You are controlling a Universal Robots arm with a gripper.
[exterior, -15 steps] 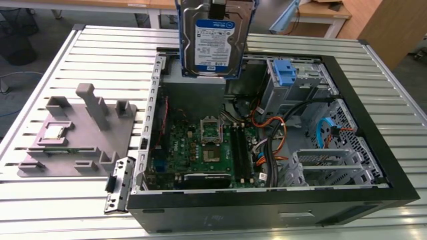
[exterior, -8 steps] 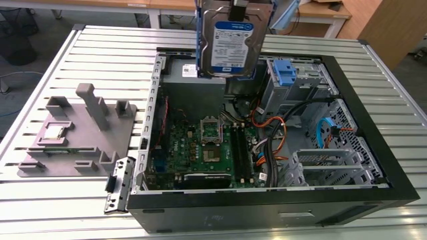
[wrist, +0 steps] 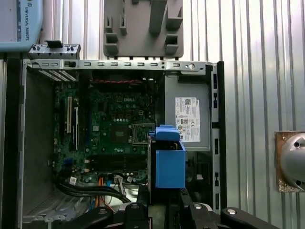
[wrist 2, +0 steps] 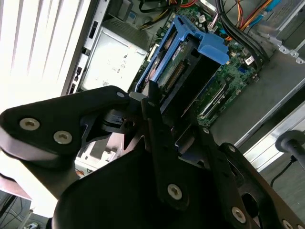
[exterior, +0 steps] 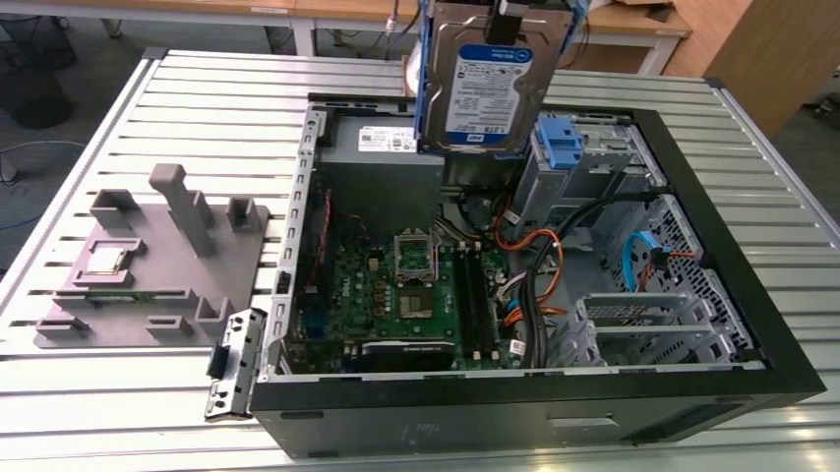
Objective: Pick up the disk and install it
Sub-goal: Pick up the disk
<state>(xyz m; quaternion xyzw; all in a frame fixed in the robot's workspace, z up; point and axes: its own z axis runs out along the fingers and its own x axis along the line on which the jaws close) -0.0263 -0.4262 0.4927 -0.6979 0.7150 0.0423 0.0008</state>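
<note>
At the exterior view's left, a grey fixture plate [exterior: 157,285] is lying on the slatted counter [exterior: 197,88], carrying a small processor chip [exterior: 105,261]; neither is being touched. Next to it, the open computer case [exterior: 525,408] is lying on its side, showing the motherboard [exterior: 393,295] and, at its far end, the power-supply box [exterior: 381,143].

Further right, the disk [exterior: 483,93] is hanging in the air above the case, upright with its label facing the exterior camera. Its blue frame is running along both edges, and it is hanging clear of the power-supply box and everything else below. The gripper [exterior: 506,18] is closed on the disk's upper end, pinching it between its fingers. In both wrist views the disk [wrist: 169,164] [wrist 2: 186,62] is reaching out from the gripper [wrist: 164,205] over the case interior.

Just right of the disk, a blue bracket [exterior: 558,147] is standing at the drive bays, with orange and black cables [exterior: 545,251] looping below and a metal drive cage [exterior: 656,329] beyond.

Doing this carry well likely means holding the disk square to the bay, gripping firmly so it is not swinging, and steering clear of the cables.
</note>
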